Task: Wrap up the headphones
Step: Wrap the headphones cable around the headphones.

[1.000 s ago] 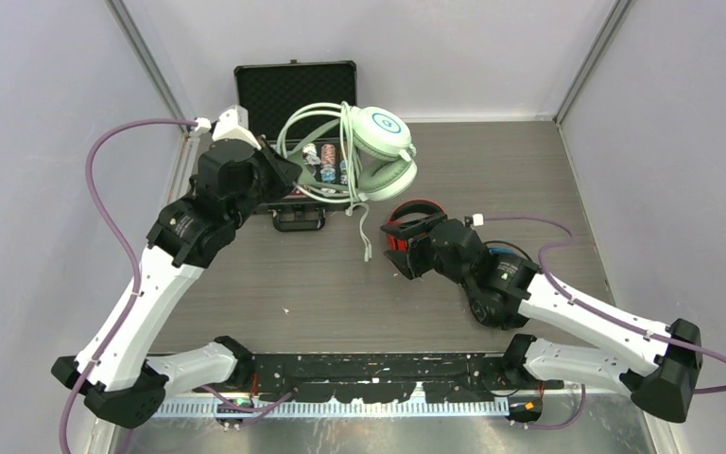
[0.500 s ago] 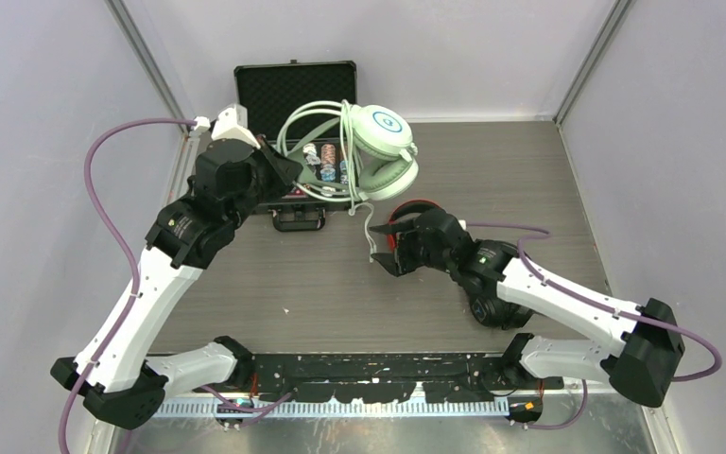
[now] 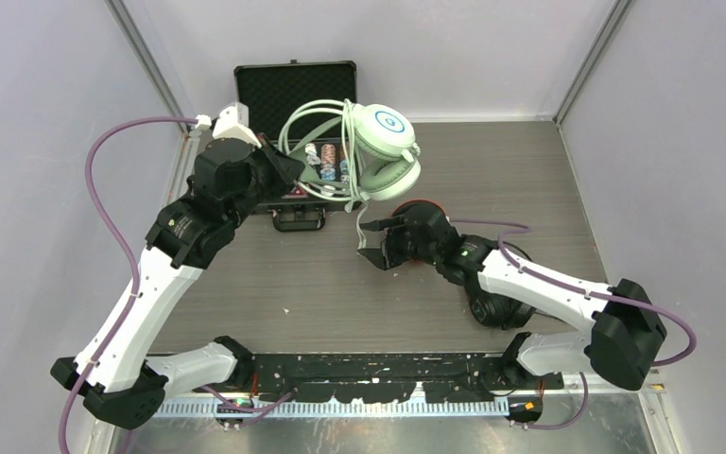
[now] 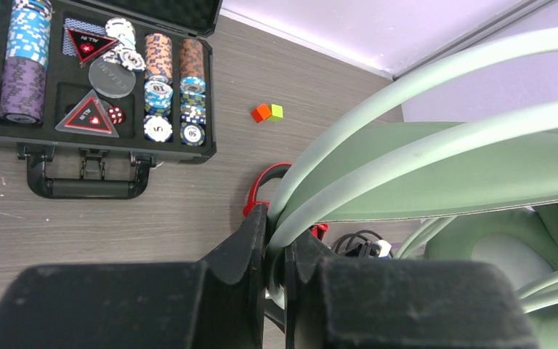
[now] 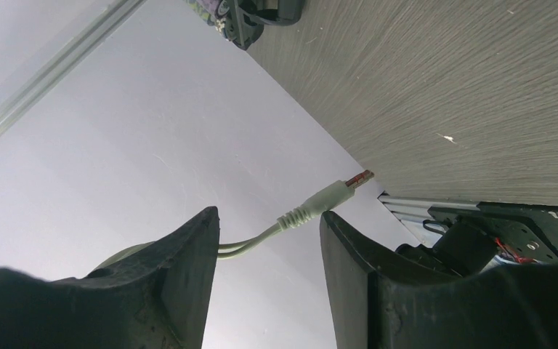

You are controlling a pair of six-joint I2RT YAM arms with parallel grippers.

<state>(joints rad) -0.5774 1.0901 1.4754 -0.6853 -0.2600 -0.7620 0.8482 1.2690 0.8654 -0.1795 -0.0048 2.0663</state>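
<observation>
The pale mint-green headphones (image 3: 384, 142) hang in the air above the open case. My left gripper (image 3: 288, 170) is shut on their headband (image 4: 443, 153), which shows pinched between its fingers (image 4: 276, 233). Their thin cable (image 3: 363, 230) hangs down to a plug (image 5: 327, 196). My right gripper (image 3: 371, 244) is open, and the cable end passes between its fingers (image 5: 269, 218) without being pinched. The red headphones (image 3: 416, 206) lie on the table behind the right gripper and also show in the left wrist view (image 4: 260, 190). The black headphones (image 3: 496, 307) lie partly hidden under my right arm.
An open black case (image 3: 293, 90) of poker chips (image 4: 167, 80) stands at the back left, under the mint headphones. Small orange and green cubes (image 4: 268, 112) lie on the table to the right of it. Walls close in the table on the left, back and right.
My right gripper has moved left, away from the red headphones, to the hanging mint cable, whose end now sits between its open fingers. The left gripper has kept its hold.
</observation>
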